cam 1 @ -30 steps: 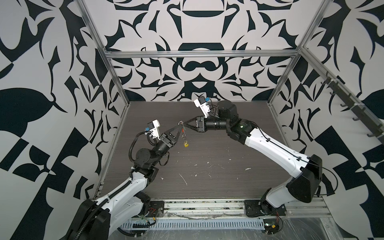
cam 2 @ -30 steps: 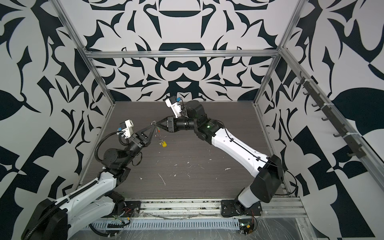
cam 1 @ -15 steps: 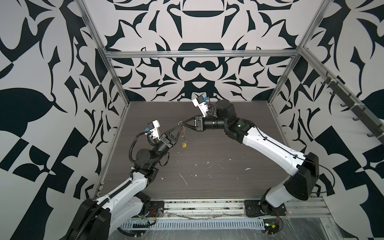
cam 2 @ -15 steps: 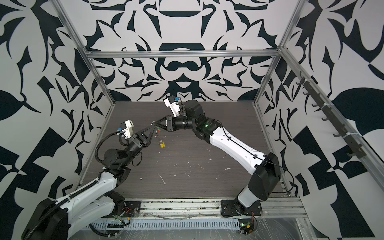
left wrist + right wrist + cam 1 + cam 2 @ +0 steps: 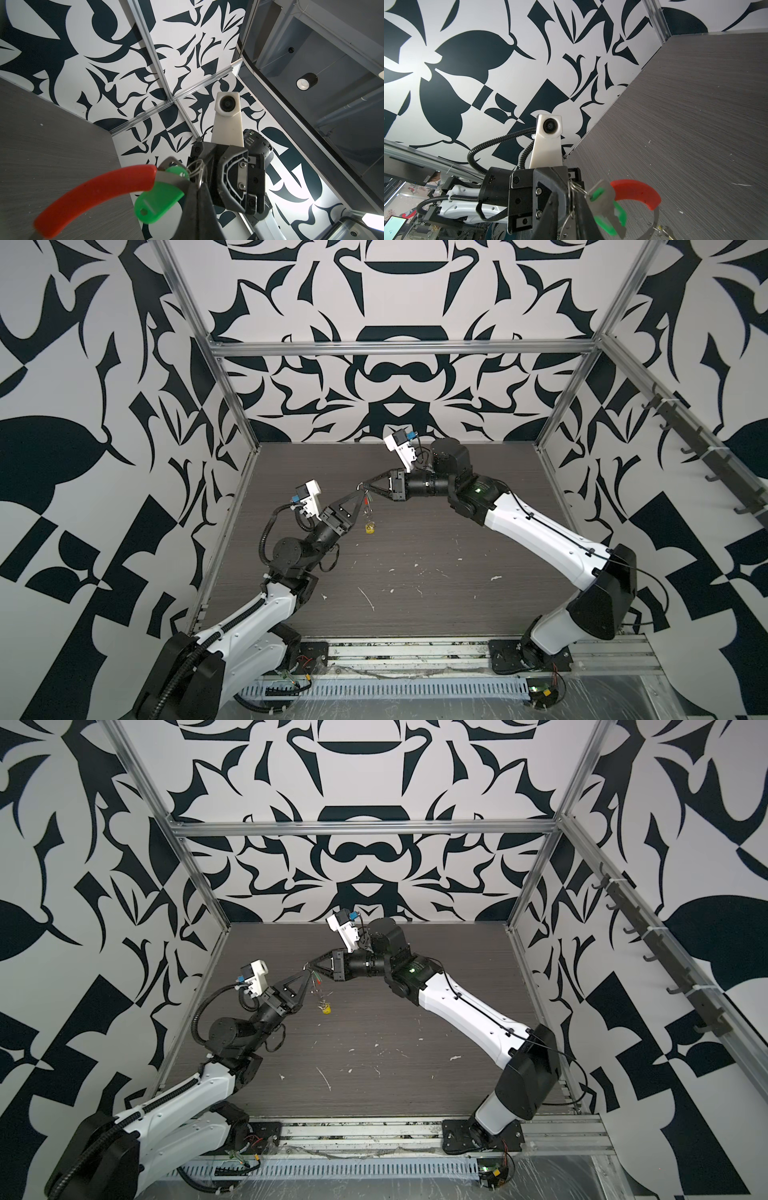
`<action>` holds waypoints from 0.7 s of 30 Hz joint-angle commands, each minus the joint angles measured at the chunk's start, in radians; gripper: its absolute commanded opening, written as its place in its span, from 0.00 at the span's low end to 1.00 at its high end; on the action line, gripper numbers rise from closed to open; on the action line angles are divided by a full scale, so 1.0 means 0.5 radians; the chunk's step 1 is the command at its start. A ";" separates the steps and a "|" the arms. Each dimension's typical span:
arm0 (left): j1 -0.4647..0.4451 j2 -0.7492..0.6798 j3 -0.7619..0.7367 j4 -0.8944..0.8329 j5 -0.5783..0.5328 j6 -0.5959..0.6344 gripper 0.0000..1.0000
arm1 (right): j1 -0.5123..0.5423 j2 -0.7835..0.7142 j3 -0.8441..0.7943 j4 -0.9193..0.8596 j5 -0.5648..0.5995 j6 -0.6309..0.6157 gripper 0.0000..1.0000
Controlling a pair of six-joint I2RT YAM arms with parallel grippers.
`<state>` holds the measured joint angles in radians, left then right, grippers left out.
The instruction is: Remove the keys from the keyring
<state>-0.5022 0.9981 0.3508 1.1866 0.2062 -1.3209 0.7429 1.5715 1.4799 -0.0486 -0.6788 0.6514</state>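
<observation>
Keyring [image 5: 99, 191]: grey metal hoop, red sleeve [image 5: 636, 192] over one arc, held in the air over the back-left part of the dark table [image 5: 457, 605], between the two gripper tips. Green key [image 5: 159, 200] is strung beside the sleeve's end. Yellow key [image 5: 370, 528] is hung lowest.

Left gripper [image 5: 358, 495]: fingers pressed together, clamped on the hoop just past the sleeve.

Right gripper [image 5: 364, 487]: tip set against the small silver rings [image 5: 197, 167]. Whether they are gripped cannot be told.

White flecks [image 5: 368, 599] are scattered on the table nearer the front.
</observation>
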 commanded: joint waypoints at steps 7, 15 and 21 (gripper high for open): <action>0.010 0.010 -0.019 0.140 0.022 -0.034 0.00 | 0.011 -0.005 0.111 0.051 -0.038 -0.024 0.13; 0.010 0.010 -0.023 0.152 0.025 -0.032 0.00 | 0.021 0.013 0.121 0.035 -0.049 -0.030 0.09; 0.009 0.010 -0.026 0.158 0.026 -0.034 0.00 | 0.027 0.020 0.139 0.012 -0.050 -0.043 0.12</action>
<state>-0.5018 1.0027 0.3500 1.2114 0.2058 -1.3315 0.7448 1.5810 1.4979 -0.0620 -0.6781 0.6434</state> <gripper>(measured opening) 0.041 0.114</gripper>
